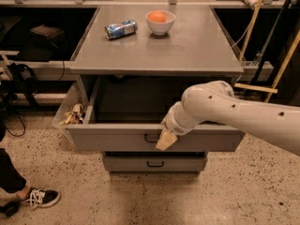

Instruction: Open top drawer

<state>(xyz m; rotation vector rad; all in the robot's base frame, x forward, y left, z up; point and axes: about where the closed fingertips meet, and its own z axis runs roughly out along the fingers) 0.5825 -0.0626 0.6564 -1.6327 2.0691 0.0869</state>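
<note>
The top drawer (108, 138) is a wide grey drawer with a flat front, and it stands pulled well out from under the grey cabinet top (197, 50). Its dark inside (131, 102) looks empty. Its small black loop handle (151, 138) sits at the middle of the front. My gripper (166, 140), tan-tipped on the end of a white arm (225, 109) reaching in from the right, rests against the drawer front just right of the handle. A lower grey drawer (187, 164) with the same black handle is closed beneath.
A blue can (121, 29) lies on the cabinet top beside a white bowl (160, 21) holding an orange. A clear bin (70, 114) with scraps stands left of the drawer. A person's shoe (42, 198) is on the floor at lower left. Wooden poles (262, 32) lean at right.
</note>
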